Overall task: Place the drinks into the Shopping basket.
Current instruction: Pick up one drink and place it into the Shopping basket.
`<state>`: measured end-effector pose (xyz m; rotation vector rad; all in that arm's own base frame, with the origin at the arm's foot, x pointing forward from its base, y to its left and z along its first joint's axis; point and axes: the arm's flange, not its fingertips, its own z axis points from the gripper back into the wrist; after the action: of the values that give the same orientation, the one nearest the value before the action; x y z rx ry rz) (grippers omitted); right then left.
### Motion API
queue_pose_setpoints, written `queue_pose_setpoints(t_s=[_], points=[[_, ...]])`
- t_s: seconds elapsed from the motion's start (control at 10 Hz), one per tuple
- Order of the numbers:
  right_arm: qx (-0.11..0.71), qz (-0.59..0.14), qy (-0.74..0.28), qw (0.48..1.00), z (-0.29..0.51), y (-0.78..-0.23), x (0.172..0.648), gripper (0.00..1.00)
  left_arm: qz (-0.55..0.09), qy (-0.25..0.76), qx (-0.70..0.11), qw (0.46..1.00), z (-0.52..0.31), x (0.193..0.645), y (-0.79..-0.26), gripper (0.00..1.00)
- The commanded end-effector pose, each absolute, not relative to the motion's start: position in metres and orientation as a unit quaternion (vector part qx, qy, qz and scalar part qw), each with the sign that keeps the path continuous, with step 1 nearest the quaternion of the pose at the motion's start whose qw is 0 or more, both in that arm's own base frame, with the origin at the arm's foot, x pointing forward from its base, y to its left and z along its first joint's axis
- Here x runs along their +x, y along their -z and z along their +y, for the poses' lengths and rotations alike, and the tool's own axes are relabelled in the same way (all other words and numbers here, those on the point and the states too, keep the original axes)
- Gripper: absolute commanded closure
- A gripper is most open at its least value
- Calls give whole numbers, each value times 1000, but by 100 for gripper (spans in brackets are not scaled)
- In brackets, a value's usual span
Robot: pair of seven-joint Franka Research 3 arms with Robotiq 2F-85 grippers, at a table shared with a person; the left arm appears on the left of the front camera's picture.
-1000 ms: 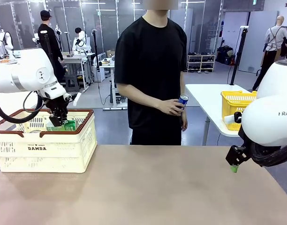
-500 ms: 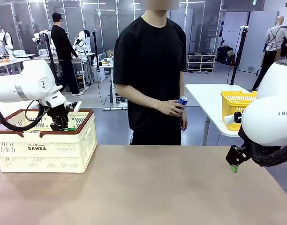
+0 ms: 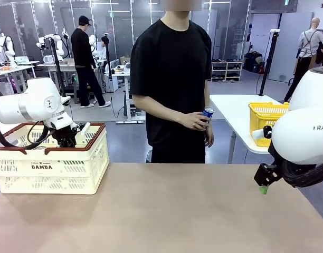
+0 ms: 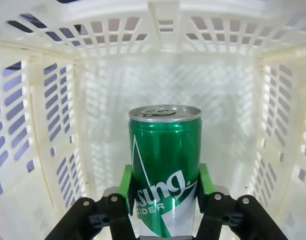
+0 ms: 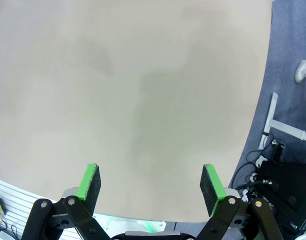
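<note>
left arm: the left gripper (image 4: 165,183) was clenched on a green can (image 4: 164,165), one green pad pressed against each side of the can's lower body. the can showed white markings and a silver lid with the pull tab in place. in the left wrist view the can sat inside the shopping basket (image 4: 43,125), with cream slotted walls on all sides of it. whether the can's base touched the basket floor could not be told.

front view: the left gripper (image 3: 66,140) reached down past the reddish-brown rim into the shopping basket (image 3: 50,167). the basket stood at the left end of the table (image 3: 177,211), dark "damda" lettering facing the camera.

right arm: the right gripper (image 5: 151,184) stood released, its pads wide apart with nothing between them, above bare table (image 5: 133,90). in the front view the right gripper (image 3: 263,187) hung close over the table's right edge, well apart from the basket.

person: a person in a black shirt stood at the far side of the table. one hand (image 3: 192,120) held a blue and white can (image 3: 206,113) at waist height, away from the table and the basket.

background: a yellow basket (image 3: 266,118) sat on a white side table (image 3: 230,108) behind the person.
</note>
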<state>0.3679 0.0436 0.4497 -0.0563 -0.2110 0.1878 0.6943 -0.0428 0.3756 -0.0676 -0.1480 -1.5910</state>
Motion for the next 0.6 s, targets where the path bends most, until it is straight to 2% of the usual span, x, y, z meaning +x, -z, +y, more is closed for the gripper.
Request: queue_pose_setpoints(t_s=[0.0,0.5], points=[[-29,-106,-96,989,43,-451,368,0,-68,718,-38,691,-43,707,-374,42],[-29,-106,-96,989,43,-451,368,0,-47,717,-53,693,-53,714,-350,42]])
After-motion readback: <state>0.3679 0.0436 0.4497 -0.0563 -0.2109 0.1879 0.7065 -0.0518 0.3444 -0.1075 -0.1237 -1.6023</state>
